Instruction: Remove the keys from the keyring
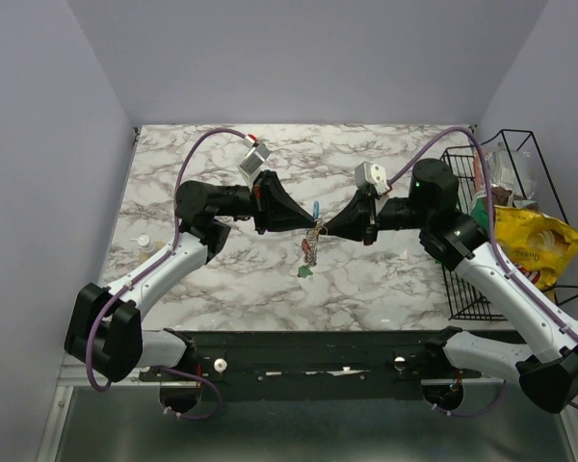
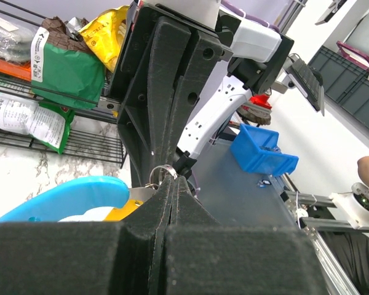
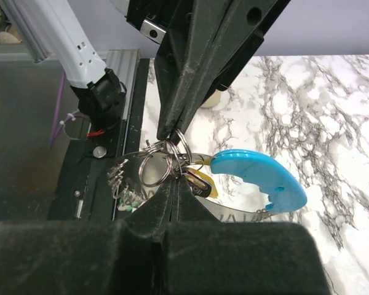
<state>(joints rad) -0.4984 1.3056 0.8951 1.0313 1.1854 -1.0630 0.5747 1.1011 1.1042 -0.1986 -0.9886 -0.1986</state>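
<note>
Both grippers meet over the middle of the marble table (image 1: 385, 289). The keyring (image 3: 258, 178) is a big loop, part bright blue, part grey metal band, hanging between them; from above only a bit of blue (image 1: 315, 209) shows. Small steel rings (image 3: 154, 169) bunch at its left end. My left gripper (image 2: 171, 177) is shut on one steel ring (image 2: 160, 169). The right gripper (image 3: 175, 181) is shut on the ring bunch from the opposite side. Keys dangle below: a yellow head (image 3: 210, 187), and a green one (image 1: 305, 270) clear of the table.
A black wire basket (image 1: 462, 289) with snack bags, one yellow (image 1: 535, 245), stands at the table's right edge. A small white object (image 1: 143, 241) lies near the left edge. Beyond the table, a blue bin (image 2: 261, 150) sits on a grey surface.
</note>
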